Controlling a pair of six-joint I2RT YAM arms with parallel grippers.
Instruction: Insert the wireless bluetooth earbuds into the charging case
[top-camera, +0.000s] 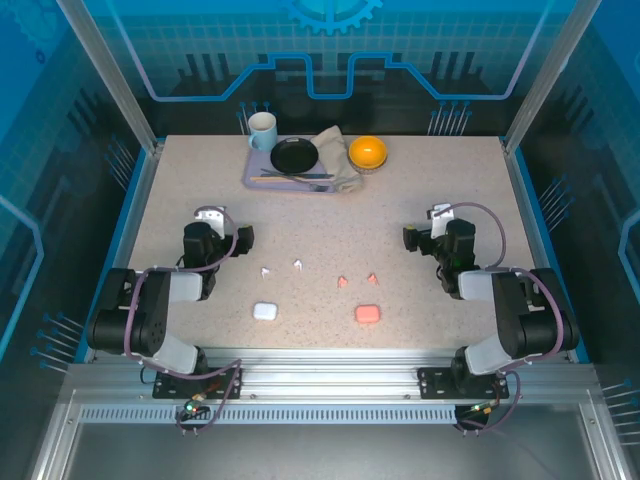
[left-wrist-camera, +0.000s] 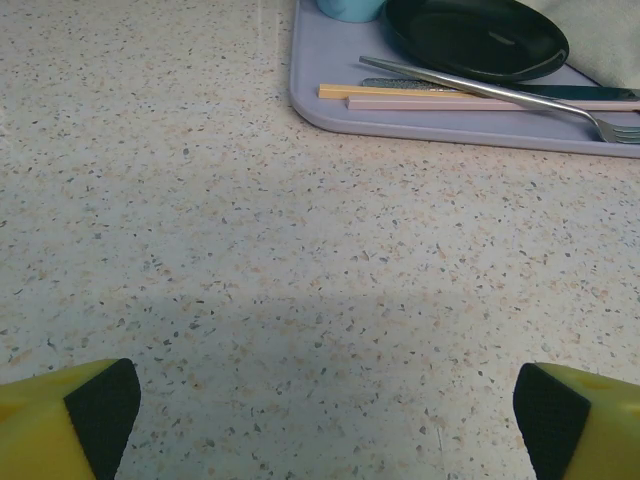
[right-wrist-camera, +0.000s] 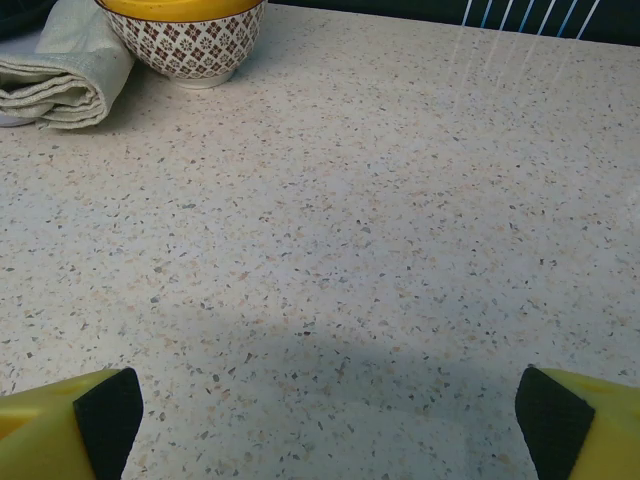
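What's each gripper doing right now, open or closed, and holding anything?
Left gripper: open, holding nothing.
Right gripper: open, holding nothing.

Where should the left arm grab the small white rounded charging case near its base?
Pinch its longer sides, coming straight down: the small white rounded charging case lies flat and low on the speckled table, so the jaws can probably straddle it.

Bright even overhead light, soft near shadows, sharp focus
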